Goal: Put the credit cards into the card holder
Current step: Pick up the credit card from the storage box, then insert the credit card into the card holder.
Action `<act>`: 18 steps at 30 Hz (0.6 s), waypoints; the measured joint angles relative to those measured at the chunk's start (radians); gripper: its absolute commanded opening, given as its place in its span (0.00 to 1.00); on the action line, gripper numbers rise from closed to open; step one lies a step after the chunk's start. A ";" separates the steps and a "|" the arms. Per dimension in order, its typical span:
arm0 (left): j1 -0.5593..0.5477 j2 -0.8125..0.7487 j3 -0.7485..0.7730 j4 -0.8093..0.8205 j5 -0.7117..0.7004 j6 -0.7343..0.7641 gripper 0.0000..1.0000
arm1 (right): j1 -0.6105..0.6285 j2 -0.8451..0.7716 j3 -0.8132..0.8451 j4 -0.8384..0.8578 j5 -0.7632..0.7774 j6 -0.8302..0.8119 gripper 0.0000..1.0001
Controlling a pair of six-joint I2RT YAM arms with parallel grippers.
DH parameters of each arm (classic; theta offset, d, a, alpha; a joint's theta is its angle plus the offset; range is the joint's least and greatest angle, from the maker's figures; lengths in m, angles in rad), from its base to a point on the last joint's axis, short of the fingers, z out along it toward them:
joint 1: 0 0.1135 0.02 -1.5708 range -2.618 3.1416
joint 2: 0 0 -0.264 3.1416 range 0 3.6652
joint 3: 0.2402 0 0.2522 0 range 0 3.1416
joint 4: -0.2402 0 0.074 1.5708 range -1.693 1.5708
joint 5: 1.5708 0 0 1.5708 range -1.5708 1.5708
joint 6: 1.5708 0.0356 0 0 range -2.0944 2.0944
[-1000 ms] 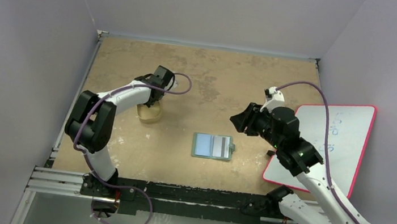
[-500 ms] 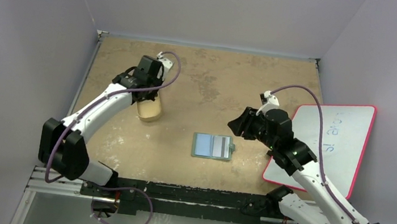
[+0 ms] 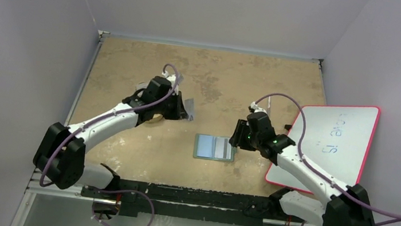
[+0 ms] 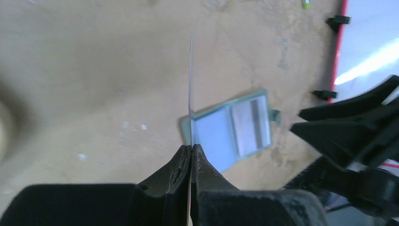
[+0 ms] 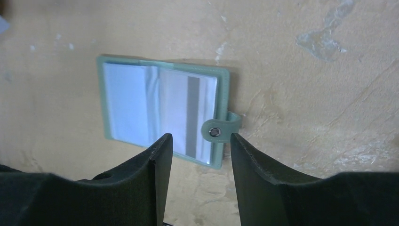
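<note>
**One card aloft, holder open**

Your left jaws pinch a thin credit card (image 4: pixel 190 80) edge-up above the tabletop (image 3: pixel 135 59), near the card holder (image 3: pixel 214 147), which lies open near the middle of the near edge. Your right jaws hang spread over its snap tab (image 5: pixel 215 132). A striped card (image 5: pixel 188 113) seems already pocketed; this one is not.

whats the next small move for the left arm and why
Probably swing the left end effector rightward and nearer, bringing the card it pinches over the card holder. The card is off the table and apart from the holder, which lies open with its clear pockets up. The right end effector, open, hovers at the snap tab, seemingly ready to steady the holder.
</note>
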 measured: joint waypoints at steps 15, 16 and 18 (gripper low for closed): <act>-0.259 0.185 -0.145 0.319 0.080 -0.392 0.00 | 0.000 0.194 -0.036 0.109 0.002 0.019 0.46; -0.268 0.196 -0.145 0.321 0.084 -0.394 0.00 | 0.000 0.203 -0.042 0.121 -0.002 0.018 0.46; -0.283 0.209 -0.145 0.321 0.090 -0.394 0.00 | 0.000 0.212 -0.050 0.135 -0.013 0.019 0.46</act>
